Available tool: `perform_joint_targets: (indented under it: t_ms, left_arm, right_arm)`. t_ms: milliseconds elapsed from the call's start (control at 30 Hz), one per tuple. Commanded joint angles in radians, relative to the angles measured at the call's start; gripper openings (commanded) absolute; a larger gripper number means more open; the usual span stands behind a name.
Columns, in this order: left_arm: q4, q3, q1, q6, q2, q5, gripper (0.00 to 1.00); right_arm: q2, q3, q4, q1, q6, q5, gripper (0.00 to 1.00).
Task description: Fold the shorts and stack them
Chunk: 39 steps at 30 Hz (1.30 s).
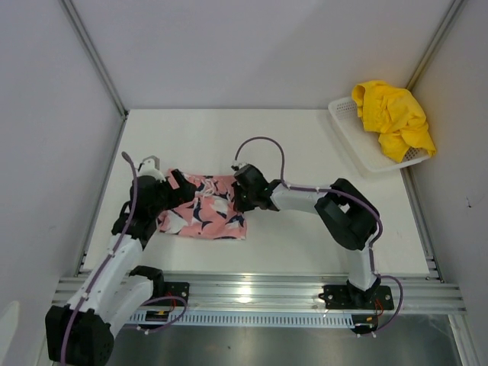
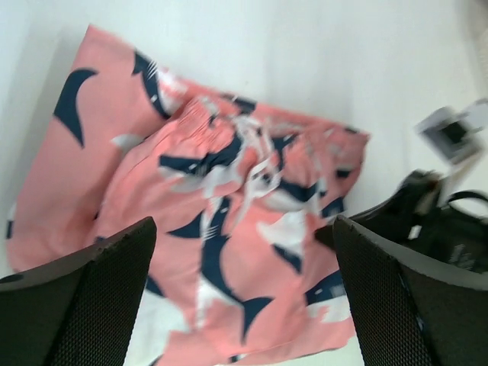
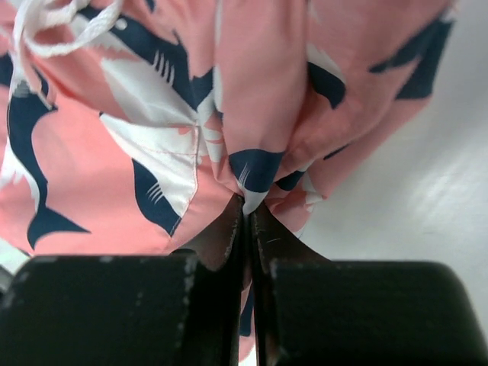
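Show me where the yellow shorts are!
In the top view, the yellow shorts sit bunched up in the white basket at the far right corner of the table, well away from the pink shorts on the left.

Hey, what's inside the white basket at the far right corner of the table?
The yellow shorts, crumpled and spilling over the rim of the white basket. Anything beneath them is covered, so I cannot tell.
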Motion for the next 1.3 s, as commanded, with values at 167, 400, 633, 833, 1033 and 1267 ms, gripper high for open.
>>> perform_joint_targets:
  t_ms: [167,400,633,833,1033,1267]
  left_arm:
    - [-0.133,0.063,0.008,-0.005,-0.155,0.02,0.99]
    - [-0.179,0.092,0.008,0.006,-0.217,0.017,0.99]
    - [-0.194,0.103,0.008,-0.002,-0.244,0.017,0.99]
    - [-0.208,0.138,0.008,-0.02,-0.315,0.018,0.99]
    - [-0.239,0.185,0.008,-0.019,-0.375,0.048,0.99]
    - [-0.316,0.264,0.008,0.015,-0.37,0.035,0.99]
  right_arm:
    - [0.083,0.079,0.013,0.142,-0.014,0.071,0.05]
    - [0.078,0.005,0.147,0.225,-0.111,0.047,0.06]
    - [0.011,-0.098,0.212,0.243,-0.097,0.007,0.07]
    - [0.103,-0.039,0.276,0.277,-0.041,-0.002,0.07]
    - [0.171,0.022,0.346,0.311,0.042,0.018,0.08]
    - [0.246,0.125,0.355,0.341,0.169,0.068,0.08]
